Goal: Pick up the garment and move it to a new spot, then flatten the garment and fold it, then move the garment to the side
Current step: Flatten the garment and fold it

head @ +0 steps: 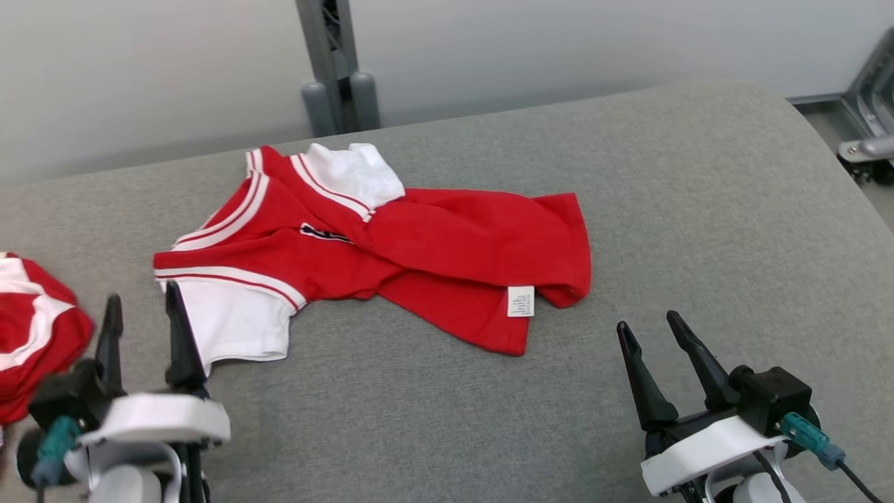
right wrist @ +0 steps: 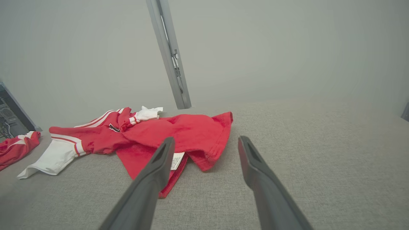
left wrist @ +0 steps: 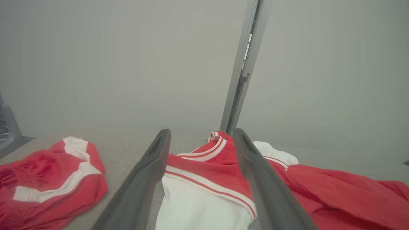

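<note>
The red-and-white shirt (head: 391, 258) lies crumpled on the grey table (head: 628, 175), its print mostly folded under. The left gripper (head: 142, 293), fingers spread, hides part of the white sleeve. The right gripper (head: 647, 321) stands open near the hem. A second red garment (head: 35, 328) is cut off at the left edge.

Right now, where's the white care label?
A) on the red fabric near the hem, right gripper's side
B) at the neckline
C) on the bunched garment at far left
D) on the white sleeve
A: the care label lies on red fabric by the hem of the garment, at the end nearest the right gripper.
</note>
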Robot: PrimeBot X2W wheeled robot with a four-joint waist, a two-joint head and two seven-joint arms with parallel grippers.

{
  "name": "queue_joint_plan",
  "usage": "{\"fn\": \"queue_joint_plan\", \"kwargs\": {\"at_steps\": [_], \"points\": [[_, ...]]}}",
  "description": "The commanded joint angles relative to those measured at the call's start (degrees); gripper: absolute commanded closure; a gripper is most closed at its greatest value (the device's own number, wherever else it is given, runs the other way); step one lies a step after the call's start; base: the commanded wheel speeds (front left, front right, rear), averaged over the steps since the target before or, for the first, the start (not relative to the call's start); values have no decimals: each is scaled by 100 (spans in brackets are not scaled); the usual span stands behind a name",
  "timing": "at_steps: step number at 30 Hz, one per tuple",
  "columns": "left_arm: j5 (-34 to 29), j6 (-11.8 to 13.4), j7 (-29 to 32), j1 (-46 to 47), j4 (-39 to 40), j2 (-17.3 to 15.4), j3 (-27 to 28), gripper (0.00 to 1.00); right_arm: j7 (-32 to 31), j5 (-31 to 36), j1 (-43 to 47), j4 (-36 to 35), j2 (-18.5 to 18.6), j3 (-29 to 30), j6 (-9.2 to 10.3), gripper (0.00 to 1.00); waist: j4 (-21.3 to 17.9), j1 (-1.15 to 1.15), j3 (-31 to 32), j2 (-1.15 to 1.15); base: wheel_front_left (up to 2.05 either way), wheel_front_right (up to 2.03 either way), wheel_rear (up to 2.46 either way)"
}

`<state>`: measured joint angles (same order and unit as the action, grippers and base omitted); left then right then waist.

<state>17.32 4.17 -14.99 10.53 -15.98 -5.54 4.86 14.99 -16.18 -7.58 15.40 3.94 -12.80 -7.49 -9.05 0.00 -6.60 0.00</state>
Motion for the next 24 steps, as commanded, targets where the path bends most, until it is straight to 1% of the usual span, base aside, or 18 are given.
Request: {"fn": "queue_joint_plan", "kwargs": {"at_steps": [1, 4, 8, 11, 12, 13, 14, 16, 24], "points": [[-29, 55, -23, -167, 86, 5, -11, 0, 29, -26, 46, 15, 48, -5, 0, 0, 157, 0, 117, 0, 0, 0, 0], [51, 116, -23, -578, 234, 121, -122, 0, 29, -48, 111, 70, 76, -34, 0, 0, 294, 0, 238, 0, 0, 0, 0], [127, 245, -24, -1056, 357, 196, -319, 0, 29, -61, 207, 161, 75, -6, 0, 0, 476, 0, 438, 0, 0, 0, 0], [169, 361, -24, -1263, 419, 229, -518, 0, 28, -147, 208, 419, 62, -78, 0, 0, 590, 0, 527, 0, 0, 0, 0], [189, 401, -24, -1342, 421, 247, -704, 0, 28, -201, 81, 765, 50, -180, 0, 0, 681, 0, 566, 0, 0, 0, 0], [189, 401, -24, -1342, 421, 247, -704, 0, 28, -201, 81, 765, 50, -180, 0, 0, 681, 0, 566, 0, 0, 0, 0], [190, 426, -2, -1337, 378, 244, -891, 0, 28, -189, -100, 1221, 43, -314, 0, 0, 801, 0, 595, 0, 0, 0, 0], [221, 446, 16, -1264, 348, 240, -1051, 0, 28, -272, -321, 1699, 18, -457, 0, 0, 928, 0, 613, 0, 0, 0, 0], [197, 433, 31, -1047, 281, 253, -1428, 0, 16, -617, -1304, 3568, -54, -959, 0, 0, 1475, 0, 577, 0, 0, 0, 0]]}}
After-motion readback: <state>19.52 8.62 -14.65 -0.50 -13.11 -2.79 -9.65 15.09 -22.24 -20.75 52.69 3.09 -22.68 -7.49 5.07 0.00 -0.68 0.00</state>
